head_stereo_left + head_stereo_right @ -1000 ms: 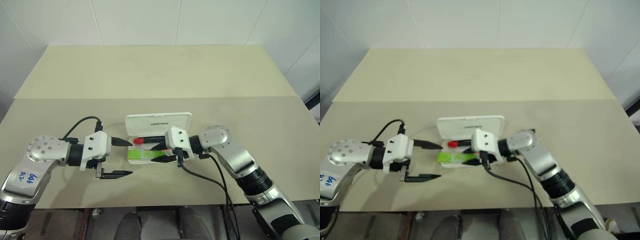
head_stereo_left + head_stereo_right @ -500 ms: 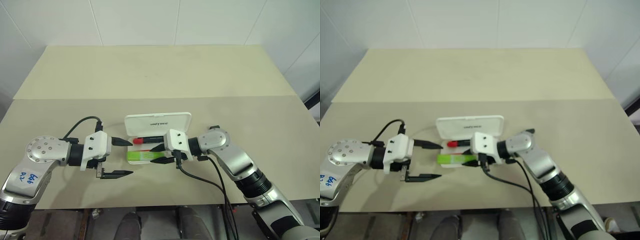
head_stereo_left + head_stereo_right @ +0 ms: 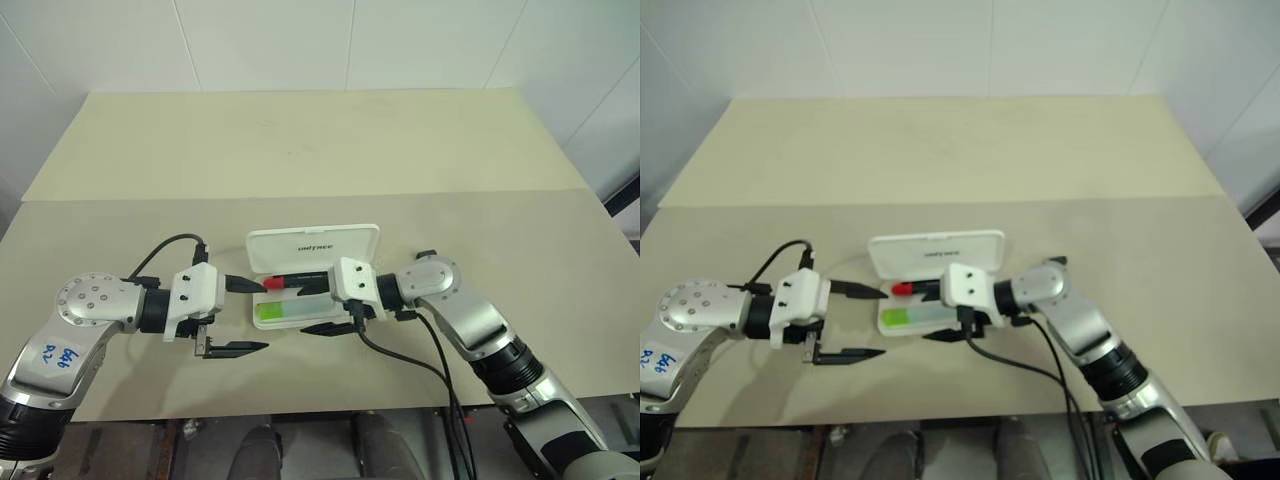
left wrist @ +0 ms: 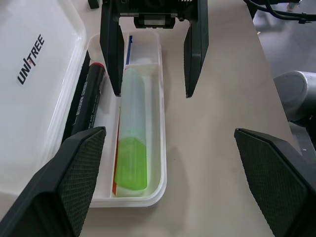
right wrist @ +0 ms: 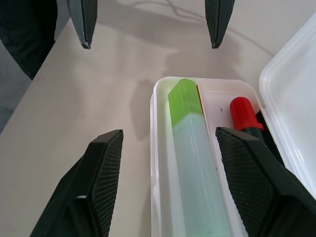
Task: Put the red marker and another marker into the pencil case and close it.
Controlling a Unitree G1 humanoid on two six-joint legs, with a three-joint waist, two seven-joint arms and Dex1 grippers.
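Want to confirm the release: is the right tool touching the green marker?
Apart. In the right wrist view, the right tool stands open, fingers clear of the green marker.

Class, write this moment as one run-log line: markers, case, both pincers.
red marker: in case | green marker: in case | pencil case: lid open | left pincer: open | right pincer: open, astride green marker

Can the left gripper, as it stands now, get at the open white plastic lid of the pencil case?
Probably yes. The left gripper is open beside the white plastic case's lid, with bare table between; the right gripper stands at the tray.
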